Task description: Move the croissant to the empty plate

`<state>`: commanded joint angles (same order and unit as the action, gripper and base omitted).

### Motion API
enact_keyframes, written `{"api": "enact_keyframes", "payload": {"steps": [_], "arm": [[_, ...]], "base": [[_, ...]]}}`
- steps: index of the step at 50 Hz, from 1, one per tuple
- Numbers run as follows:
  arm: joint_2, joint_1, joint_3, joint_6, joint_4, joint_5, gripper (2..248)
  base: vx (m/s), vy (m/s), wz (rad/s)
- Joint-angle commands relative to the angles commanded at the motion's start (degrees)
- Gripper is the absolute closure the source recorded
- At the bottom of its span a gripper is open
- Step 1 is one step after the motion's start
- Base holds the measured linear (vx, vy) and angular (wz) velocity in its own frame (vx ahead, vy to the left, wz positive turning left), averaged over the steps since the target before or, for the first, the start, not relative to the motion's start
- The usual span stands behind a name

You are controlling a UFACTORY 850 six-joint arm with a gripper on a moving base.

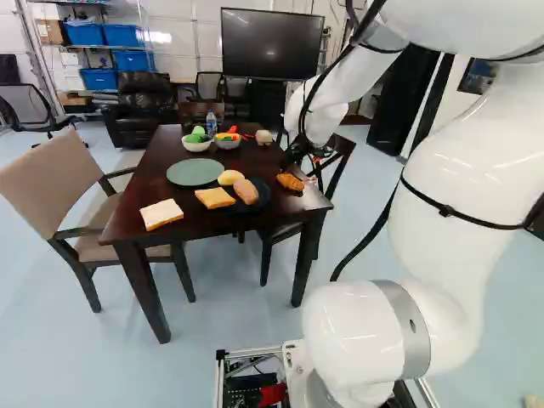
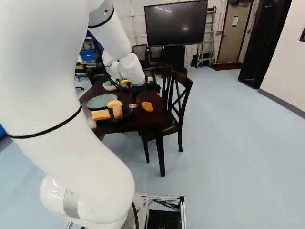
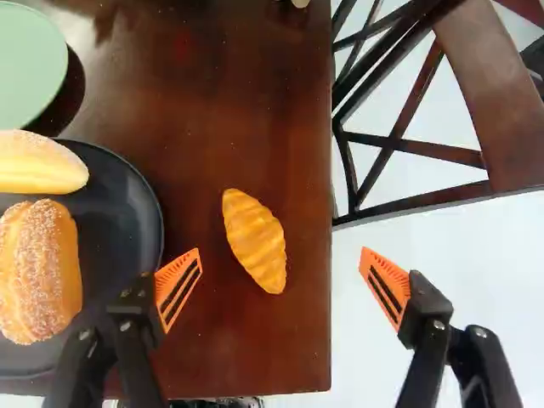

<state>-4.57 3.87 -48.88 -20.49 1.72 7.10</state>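
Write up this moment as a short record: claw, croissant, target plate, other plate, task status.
claw: open, over the table
croissant: on the tabletop, near the table's edge beside a chair; not gripped
target: green plate, empty
other plate: dark plate, bearing a yellow bun and a brown roll, among others perhaps
status: croissant not yet on the green plate

The place looks like a lab: beyond the pincer (image 1: 308, 161) stand a big screen (image 1: 272, 44), shelves (image 1: 78, 46) of blue bins (image 1: 123, 36), a ladder (image 2: 207, 40) and a mesh office chair (image 1: 25, 108).
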Motion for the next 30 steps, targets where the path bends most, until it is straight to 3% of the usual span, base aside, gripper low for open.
{"api": "enact_keyframes", "payload": {"steps": [13, 30], "arm": [[0.4, 0.8, -1.6, 0.0, 1.7, 4.3, 3], [-2.2, 2.1, -4.4, 0.0, 5.1, 9.5, 3]], "base": [[0.0, 0.0, 0.0], [0.0, 0.0, 0.0]]}}
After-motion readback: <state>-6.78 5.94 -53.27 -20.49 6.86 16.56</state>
